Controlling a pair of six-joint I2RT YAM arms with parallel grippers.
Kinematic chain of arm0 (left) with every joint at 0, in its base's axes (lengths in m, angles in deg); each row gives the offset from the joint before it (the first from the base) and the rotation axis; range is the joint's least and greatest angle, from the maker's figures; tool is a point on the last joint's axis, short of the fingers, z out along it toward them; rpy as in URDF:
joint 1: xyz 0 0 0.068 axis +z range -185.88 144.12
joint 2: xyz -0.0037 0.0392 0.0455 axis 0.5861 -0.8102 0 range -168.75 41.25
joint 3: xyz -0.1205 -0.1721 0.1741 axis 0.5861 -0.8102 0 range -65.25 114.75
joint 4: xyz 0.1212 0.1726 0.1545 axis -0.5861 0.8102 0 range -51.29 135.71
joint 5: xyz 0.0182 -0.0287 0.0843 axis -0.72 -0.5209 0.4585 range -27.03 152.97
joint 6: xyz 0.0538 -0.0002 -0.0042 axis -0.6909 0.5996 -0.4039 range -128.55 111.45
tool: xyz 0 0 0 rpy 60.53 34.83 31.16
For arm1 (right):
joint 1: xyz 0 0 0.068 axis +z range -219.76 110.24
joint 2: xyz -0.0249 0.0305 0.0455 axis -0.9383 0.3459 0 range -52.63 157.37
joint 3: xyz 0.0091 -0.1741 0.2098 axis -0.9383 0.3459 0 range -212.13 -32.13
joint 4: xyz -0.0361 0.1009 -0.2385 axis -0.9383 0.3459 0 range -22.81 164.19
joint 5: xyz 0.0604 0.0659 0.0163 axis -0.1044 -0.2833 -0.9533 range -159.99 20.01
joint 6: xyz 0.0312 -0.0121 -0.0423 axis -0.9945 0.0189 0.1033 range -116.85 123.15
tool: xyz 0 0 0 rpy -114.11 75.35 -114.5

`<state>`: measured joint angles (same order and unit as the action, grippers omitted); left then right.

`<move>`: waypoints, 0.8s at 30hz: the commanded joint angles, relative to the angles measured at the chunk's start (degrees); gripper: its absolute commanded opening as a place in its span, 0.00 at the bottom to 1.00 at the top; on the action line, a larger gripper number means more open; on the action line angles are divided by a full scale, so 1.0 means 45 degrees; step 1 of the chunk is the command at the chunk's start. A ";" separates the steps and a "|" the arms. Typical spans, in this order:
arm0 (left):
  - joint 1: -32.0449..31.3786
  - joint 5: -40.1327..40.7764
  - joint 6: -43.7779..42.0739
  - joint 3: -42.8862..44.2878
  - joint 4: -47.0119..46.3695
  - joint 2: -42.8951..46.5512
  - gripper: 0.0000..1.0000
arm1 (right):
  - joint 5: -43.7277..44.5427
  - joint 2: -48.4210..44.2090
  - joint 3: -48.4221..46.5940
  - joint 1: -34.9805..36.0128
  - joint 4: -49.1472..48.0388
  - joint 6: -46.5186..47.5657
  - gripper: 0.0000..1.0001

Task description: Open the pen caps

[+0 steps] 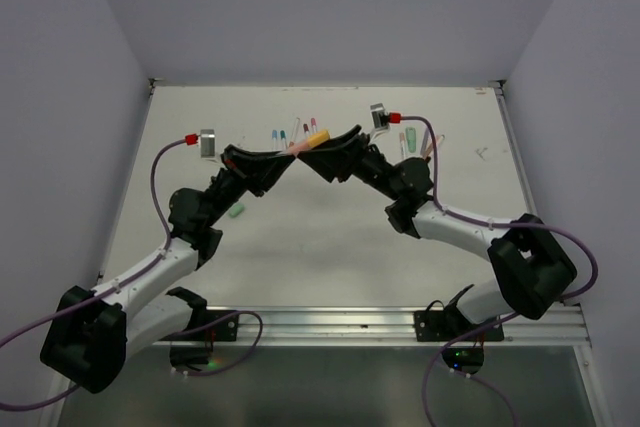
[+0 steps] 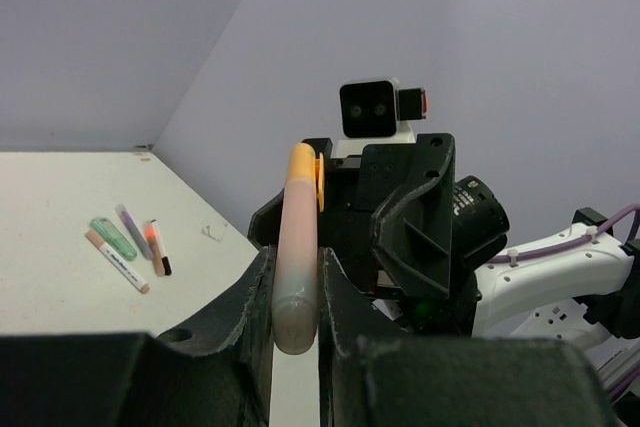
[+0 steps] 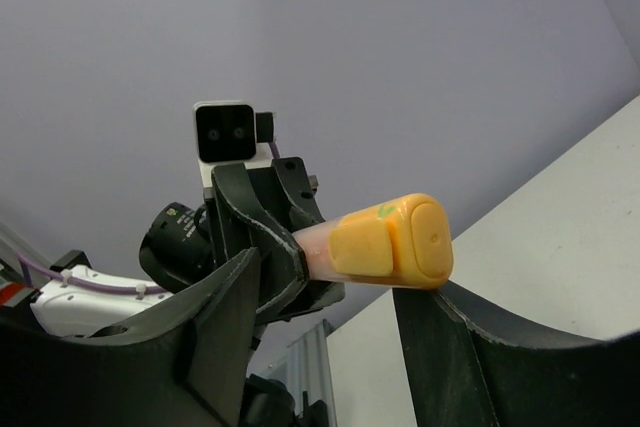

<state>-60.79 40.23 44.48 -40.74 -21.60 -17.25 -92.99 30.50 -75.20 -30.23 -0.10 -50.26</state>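
Left fingers (image 2: 240, 317) pinch one highlighter (image 2: 298, 247); right fingers (image 3: 470, 347), half-open, flank its orange cap (image 3: 400, 242), maybe touching; at least four pens (image 2: 117, 259) lie beyond.

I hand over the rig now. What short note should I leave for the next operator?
Left gripper: shut on the highlighter barrel.
Right gripper: open, jaws either side of its orange cap, not yet clamped.
Other pens lie at the far side of the table; a small green piece, perhaps a cap, lies near the left arm.
Done: unclear. Left: pull this cap, then the rest.
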 commanded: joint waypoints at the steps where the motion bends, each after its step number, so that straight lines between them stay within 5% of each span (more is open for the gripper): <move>1: -0.0188 -0.0356 0.0147 -0.0154 -0.0932 -0.0202 0.04 | 0.0385 0.0120 -0.0721 0.0142 -0.1024 0.0130 0.57; 8: -0.0325 -0.0532 0.0304 -0.0213 -0.1147 -0.0437 0.05 | 0.0327 0.0451 -0.0956 0.0259 -0.1452 0.0111 0.46; 17: -0.0383 -0.0571 0.0090 -0.0623 -0.0584 -0.0106 0.12 | 0.0073 -0.0113 -0.0879 0.0259 -0.0697 0.1261 0.02; 24: -0.0364 -0.0395 -0.1374 -0.0603 0.1915 0.0734 0.28 | -0.0043 -0.1188 -0.0332 0.0084 0.0577 0.2395 0.00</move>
<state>-62.41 38.92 45.01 -42.61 -22.72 -14.63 -95.48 28.80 -76.73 -28.77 2.44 -46.76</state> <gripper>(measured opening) 0.272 0.237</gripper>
